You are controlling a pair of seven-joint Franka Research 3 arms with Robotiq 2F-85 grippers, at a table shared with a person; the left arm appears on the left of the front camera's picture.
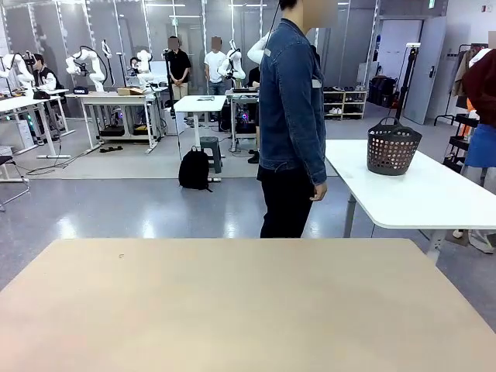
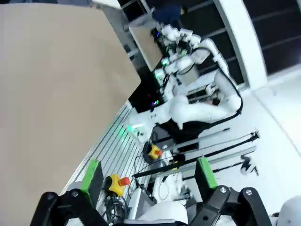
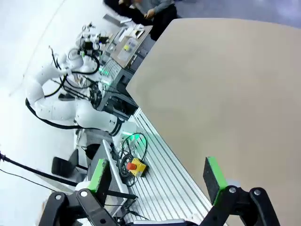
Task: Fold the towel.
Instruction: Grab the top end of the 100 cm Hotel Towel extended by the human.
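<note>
The towel is out of view. My left gripper (image 2: 148, 175) is open, its green pads (image 2: 91, 173) wide apart with nothing between them; it hangs off the near side of the beige table (image 2: 51, 94), over the robot's base. My right gripper (image 3: 156, 178) is also open and holds nothing, its green pads (image 3: 214, 178) spread over the ribbed metal base beside the beige table (image 3: 225, 94).
A person in a denim jacket (image 1: 291, 116) stands side-on at the far edge of the beige table (image 1: 248, 310). A dark perforated basket (image 1: 393, 147) sits on a white table (image 1: 434, 198) at the back right. Yellow stop buttons (image 3: 136, 166) and cables lie on the base.
</note>
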